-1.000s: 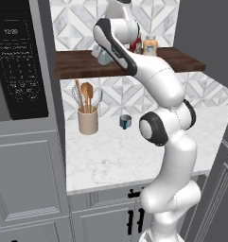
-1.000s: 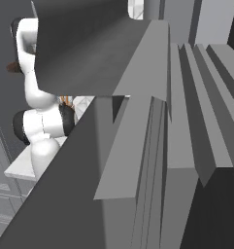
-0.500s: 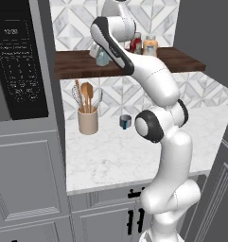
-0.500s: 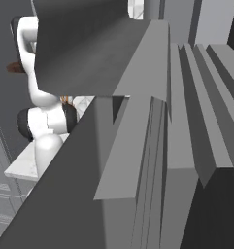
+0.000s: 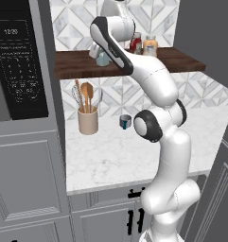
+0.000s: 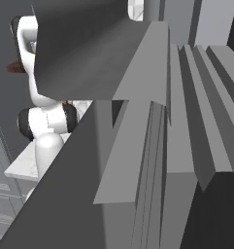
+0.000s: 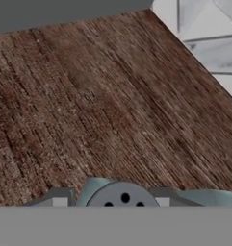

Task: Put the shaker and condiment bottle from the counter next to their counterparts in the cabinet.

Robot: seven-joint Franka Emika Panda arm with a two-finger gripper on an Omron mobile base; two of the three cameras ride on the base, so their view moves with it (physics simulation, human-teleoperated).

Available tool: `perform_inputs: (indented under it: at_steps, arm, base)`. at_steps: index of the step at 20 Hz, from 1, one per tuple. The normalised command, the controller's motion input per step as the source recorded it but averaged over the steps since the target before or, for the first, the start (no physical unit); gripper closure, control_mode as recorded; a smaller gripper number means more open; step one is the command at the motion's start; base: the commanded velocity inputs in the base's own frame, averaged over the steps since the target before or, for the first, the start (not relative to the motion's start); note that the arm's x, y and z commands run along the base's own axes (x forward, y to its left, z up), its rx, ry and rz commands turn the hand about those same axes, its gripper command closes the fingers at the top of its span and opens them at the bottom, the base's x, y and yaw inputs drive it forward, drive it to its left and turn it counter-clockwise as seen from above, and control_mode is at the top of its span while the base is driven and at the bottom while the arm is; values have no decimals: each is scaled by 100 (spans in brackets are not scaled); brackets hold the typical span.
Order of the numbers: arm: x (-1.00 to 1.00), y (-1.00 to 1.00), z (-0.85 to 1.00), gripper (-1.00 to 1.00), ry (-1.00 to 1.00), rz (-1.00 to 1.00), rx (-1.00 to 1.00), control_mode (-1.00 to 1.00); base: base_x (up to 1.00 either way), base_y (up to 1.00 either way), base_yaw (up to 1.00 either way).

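White marble counter [image 5: 115, 156] fills the lower half of the left base view. On it: a beige utensil holder [image 5: 88, 122] at centre left, and a small dark cup-like item [image 5: 126, 121] just right of it, just left of the arm; too small to name for sure. No red bottle left on the counter that I can see.

Further back, upper middle of frame, the dark brown cabinet [image 5: 77, 66] shelf board. The arm reaches up over it, with the gripper [image 5: 102, 56] low at the shelf, around the pale teal shaker [image 5: 103, 59]. In the hand view the shaker's grey perforated cap [image 7: 121, 197] sits at the bottom centre, wood grain filling the frame beyond it and tile wall at upper right. Finger tips sit at either side of the cap, but whether they pinch it or have let go, cannot tell.

Right of the arm on the shelf, the red condiment bottle [image 5: 135, 43] stands just beside the orange bottle [image 5: 150, 46], so that half looks done.

Step in hand, by my read: placing the shaker on the shelf. The second teal shaker is hidden or not distinguishable. Next move calls for opening the jaws if not open, then lifting straight up and clear without tipping the shaker.
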Motion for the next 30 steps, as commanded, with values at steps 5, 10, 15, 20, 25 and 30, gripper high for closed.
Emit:
perform_inputs:
  at_steps: [5,10,15,20,25,30]
  arm:
    - [3,6,-29,-100,0,0,0,-100]
    - [13,1,-32,-100,0,0,0,-100]
    - [25,0,-25,-100,0,0,0,-100]
    - [28,1,-2,-100,-6,0,0,-100]
    - [9,10,17,-100,-16,0,-4,-100]
    - [-2,2,21,-100,-16,0,-4,-100]
  base:
    - [0,0,0]
    - [0,0,0]
    - [0,0,0]
    - [0,0,0]
    - [0,0,0]
    - [0,0,0]
